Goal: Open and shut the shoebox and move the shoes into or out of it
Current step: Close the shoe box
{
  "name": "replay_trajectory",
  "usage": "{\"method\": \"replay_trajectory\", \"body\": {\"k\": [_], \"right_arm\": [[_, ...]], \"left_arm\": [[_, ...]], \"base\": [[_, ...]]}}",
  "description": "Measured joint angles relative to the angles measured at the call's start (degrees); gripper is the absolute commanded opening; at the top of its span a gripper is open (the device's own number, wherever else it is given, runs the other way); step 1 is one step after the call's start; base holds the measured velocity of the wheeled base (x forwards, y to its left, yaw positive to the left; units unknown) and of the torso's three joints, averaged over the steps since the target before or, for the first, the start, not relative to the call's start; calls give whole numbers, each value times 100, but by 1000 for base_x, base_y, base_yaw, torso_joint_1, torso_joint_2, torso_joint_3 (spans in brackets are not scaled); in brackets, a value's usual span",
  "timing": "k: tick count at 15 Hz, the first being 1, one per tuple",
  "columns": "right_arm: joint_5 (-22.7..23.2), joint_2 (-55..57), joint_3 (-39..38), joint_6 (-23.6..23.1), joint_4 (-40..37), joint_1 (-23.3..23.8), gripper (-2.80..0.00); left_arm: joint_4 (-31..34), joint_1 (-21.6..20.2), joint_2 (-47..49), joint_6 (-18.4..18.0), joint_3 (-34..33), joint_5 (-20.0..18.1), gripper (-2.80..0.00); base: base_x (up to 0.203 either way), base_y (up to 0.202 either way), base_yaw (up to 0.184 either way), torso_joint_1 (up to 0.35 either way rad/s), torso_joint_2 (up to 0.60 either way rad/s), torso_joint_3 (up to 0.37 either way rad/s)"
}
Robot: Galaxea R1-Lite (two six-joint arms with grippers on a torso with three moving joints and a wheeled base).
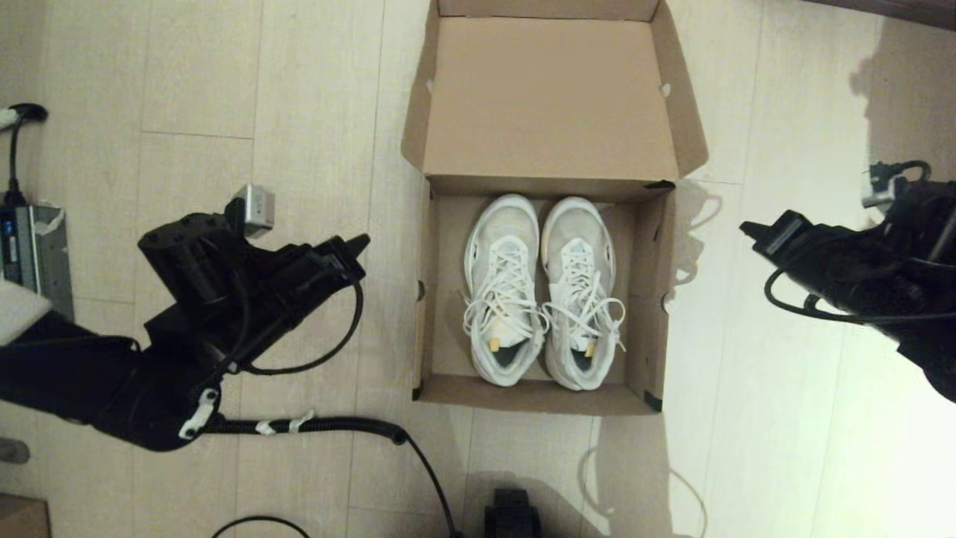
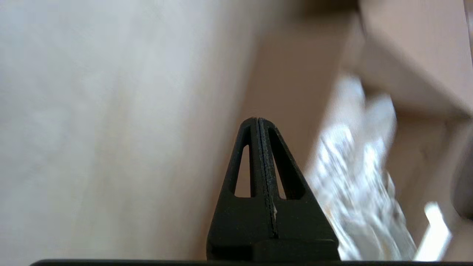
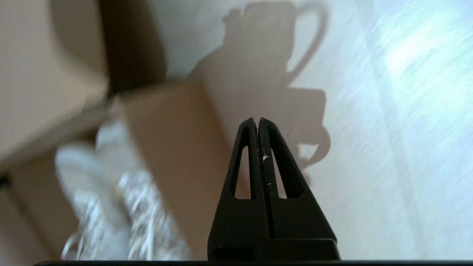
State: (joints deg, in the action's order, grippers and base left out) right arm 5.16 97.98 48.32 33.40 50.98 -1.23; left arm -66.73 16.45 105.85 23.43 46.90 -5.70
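The brown cardboard shoebox (image 1: pixel 427 329) lies open on the floor, its hinged lid (image 1: pixel 549 97) folded back on the far side. Both white lace-up shoes (image 1: pixel 541 291) lie side by side inside it, toes toward the lid. My left gripper (image 1: pixel 362 243) hovers to the left of the box, shut and holding nothing. My right gripper (image 1: pixel 747 228) hovers to the right of the box, also shut and empty. In the left wrist view the shut gripper (image 2: pixel 258 120) points at the box's side wall (image 2: pixel 288 92), with the shoes (image 2: pixel 354 177) blurred beyond. In the right wrist view the shut gripper (image 3: pixel 257 120) hangs beside the box wall (image 3: pixel 173 140).
Pale wood-plank floor (image 1: pixel 224 90) lies all around the box. A grey device with a cable (image 1: pixel 33 246) sits at the far left. A black cable (image 1: pixel 358 426) trails across the floor in front of the box. A dark part of my base (image 1: pixel 511 515) shows at the near edge.
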Motion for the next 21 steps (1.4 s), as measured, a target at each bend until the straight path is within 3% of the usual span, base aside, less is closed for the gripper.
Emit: {"method": "replay_trajectory", "body": {"k": [2,4,6,8,11,15,16,18,21], "right_arm": [[358,120,518,30,-432,395,-280],[1227,286,1186,228,-962,722,-280],[2056,552,2084,745,-1370,906,-280],[2480,912,3014,1475,-1640,991,-280],[2628,1623,4115,2399,-1784,1022,-280],[2618,2235,4804,3398,-1705,958,-280],[2623,2305,4876,3668,-1603,941,-280],[2633,2453,5000,4121,-1131,876,-280],[2660,2668,5108,4168,-551,647,-280]], "left_arm": [[255,-368,-34,11,483,-157,-280],[721,-716,1,188,1196,-575,-280],[1177,-954,158,628,2111,-1156,-280],[1632,-1107,471,1185,3068,-1516,-280],[1953,-1207,1198,2157,4545,-1667,-280],[2011,-1205,2162,3049,5997,-1677,-280],[1871,-1188,2271,3140,6097,-1748,-280],[1731,-1088,2412,3177,6200,-2248,-280],[1748,-904,2466,3145,6247,-2979,-280]], "base": [[0,0,0,0,0,0],[0,0,0,0,0,0],[0,0,0,0,0,0],[0,0,0,0,0,0],[0,0,0,0,0,0],[0,0,0,0,0,0],[0,0,0,0,0,0],[0,0,0,0,0,0],[0,0,0,0,0,0]]}}
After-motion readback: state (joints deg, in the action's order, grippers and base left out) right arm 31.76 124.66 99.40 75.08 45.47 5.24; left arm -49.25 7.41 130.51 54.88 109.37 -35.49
